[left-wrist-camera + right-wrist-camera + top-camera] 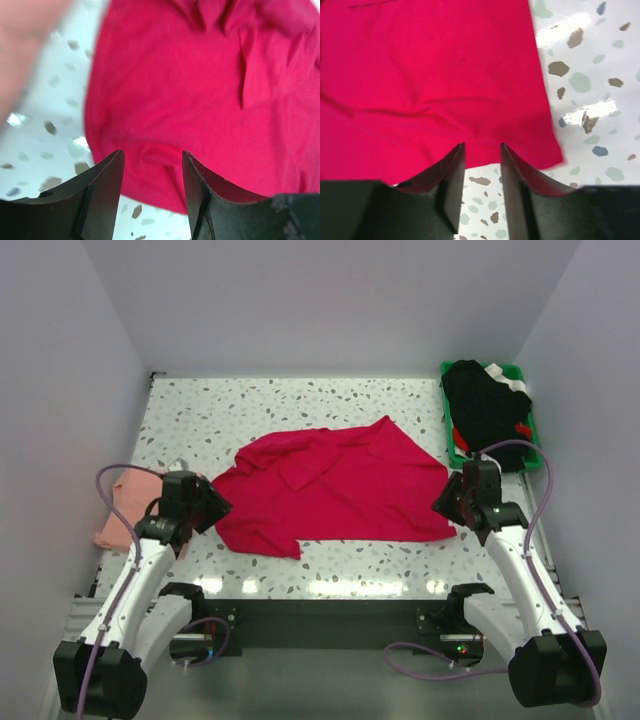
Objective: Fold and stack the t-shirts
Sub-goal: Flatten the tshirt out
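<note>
The crimson-red t-shirt (pixel 335 485) lies spread and rumpled across the middle of the speckled table. The pale salmon-pink t-shirt (pixel 122 510) lies at the left edge, partly behind my left arm. My left gripper (pixel 212 505) is open and empty at the red shirt's left edge; its wrist view shows the red cloth (pixel 200 90) just past its fingers (pixel 107 180). My right gripper (pixel 447 502) is open and empty at the shirt's lower right corner, and in its wrist view the red hem (pixel 445 90) lies just beyond its fingertips (pixel 457 160).
A green plastic bin (pixel 528 420) holding dark clothing (pixel 485 405) stands at the back right corner. White walls enclose the table on the left, back and right. The black mounting rail (pixel 320 615) runs along the near edge.
</note>
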Robot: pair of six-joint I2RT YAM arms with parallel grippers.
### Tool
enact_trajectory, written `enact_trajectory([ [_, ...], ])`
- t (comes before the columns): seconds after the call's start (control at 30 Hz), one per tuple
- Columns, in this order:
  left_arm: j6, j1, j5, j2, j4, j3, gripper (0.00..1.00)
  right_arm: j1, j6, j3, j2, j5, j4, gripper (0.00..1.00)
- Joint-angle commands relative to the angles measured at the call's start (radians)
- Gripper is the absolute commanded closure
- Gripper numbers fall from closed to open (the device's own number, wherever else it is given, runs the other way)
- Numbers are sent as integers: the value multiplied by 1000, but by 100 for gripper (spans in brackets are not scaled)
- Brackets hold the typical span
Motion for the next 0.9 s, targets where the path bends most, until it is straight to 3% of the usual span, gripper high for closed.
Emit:
enact_trajectory([
  [0.0, -125, -145, 10, -81, 24, -114, 46, 22, -39, -28, -27, -85, 80, 59],
  [0.2, -404, -472, -223, -106, -56, -194, 48, 68, -54, 8, -13, -73, 77, 55],
  [0.4, -539, -607, -284, -35, -68, -219, 48, 144, -45, 44, 56, -33, 108, 55],
  [0.6, -547, -635, -324, 89, -39, -199, 50, 164, -40, 58, 109, -39, 144, 55],
  [0.87, -567, -633, -462, 11, -192, -125, 100, 163, -60, 78, 109, -31, 137, 55],
])
